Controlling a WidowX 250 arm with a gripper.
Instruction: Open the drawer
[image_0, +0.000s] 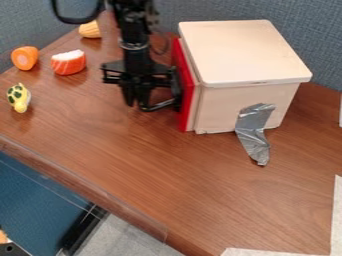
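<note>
1. On the table (167, 175), as landmark: a pale box (244, 50), with a flat cream top and straight sides. Contents hidden behind the walls.
2. At the left side of the box, in the view: the drawer (188, 95), with an upright red front. Close to the box along that side, but seemingly slightly open. Cannot see inside.
3. Just left of the box: the black gripper (137, 103), pointing down beside the red front, low over the wood. Nearly closed. Cannot make out whether anything is in its grasp.
4. Between gripper and box, near the red front: a dark curved bar (161, 105). It is the drawer's handle.
5. On the near wall of the box: grey tape (254, 130), crumpled, running down onto the table.
6. Well left of the box, loose on the wood: an orange-and-white toy piece (69, 64), a round orange piece (25, 58) and a yellow toy with dark green spots (19, 98).
7. Farther back, up and left from the box: a ridged yellow piece (89, 30).
8. Behind the box: a grey-blue partition (220, 10).
</note>
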